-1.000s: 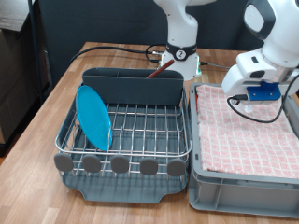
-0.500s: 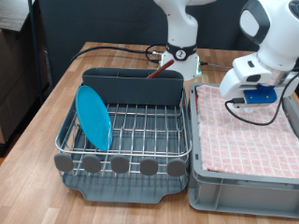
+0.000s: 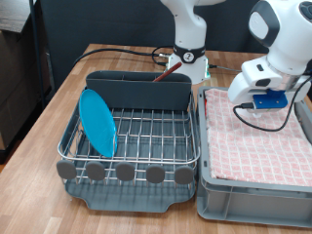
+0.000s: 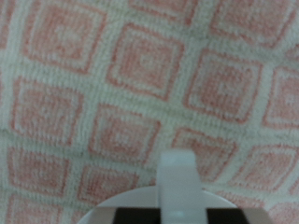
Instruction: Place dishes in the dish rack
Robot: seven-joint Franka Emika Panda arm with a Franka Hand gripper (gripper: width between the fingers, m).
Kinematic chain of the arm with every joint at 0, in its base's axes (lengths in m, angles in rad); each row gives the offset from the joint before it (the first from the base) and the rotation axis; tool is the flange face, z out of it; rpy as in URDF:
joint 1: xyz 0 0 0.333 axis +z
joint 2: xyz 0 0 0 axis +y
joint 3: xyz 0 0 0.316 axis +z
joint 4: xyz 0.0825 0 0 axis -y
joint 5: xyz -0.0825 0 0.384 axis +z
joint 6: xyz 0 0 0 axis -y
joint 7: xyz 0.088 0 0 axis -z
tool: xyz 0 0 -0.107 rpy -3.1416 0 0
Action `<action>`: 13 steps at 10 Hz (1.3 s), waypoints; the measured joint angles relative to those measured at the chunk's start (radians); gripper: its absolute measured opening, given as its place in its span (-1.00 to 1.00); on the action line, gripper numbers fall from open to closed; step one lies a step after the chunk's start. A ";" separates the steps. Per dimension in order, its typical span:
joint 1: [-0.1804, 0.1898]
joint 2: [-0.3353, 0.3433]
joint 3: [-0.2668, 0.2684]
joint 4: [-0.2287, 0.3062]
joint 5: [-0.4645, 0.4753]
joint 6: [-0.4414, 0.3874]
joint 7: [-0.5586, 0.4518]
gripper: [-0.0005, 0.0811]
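Dish rack (image 3: 132, 136) is sitting on the counter (image 3: 58, 102), at the exterior view's left. Plate (image 3: 97, 122) is standing on edge in the rack's wire slots, near its left side. Caddy (image 3: 138, 93) is running along the rack's far side, w/ the spoon (image 3: 166, 74) sticking up out of it, tilted, at the right end. Crate (image 3: 255, 156) is sitting just beside the rack, on the exterior view's right, w/ the cloth (image 3: 258, 136) lying in it. Claw (image 3: 261, 101) is hanging over the crate's far part, close above the cloth. Wrist view: cloth (image 4: 140, 75) is filling the frame, w/ a rounded rim at the lower edge, too blurred to name.
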 joint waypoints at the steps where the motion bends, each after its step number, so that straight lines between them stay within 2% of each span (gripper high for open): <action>1: -0.001 -0.001 -0.002 0.000 0.001 -0.002 0.000 -0.81; 5: -0.005 -0.020 -0.012 0.017 0.013 -0.053 0.000 -0.81; 8: -0.006 -0.058 -0.021 0.046 0.014 -0.130 0.002 -0.81; 10: -0.006 -0.096 -0.032 0.056 0.009 -0.138 0.015 -0.81; 11: -0.007 -0.116 -0.041 0.057 -0.017 -0.120 0.050 -0.81; 13: -0.010 -0.154 -0.066 0.057 -0.174 -0.037 0.213 -0.81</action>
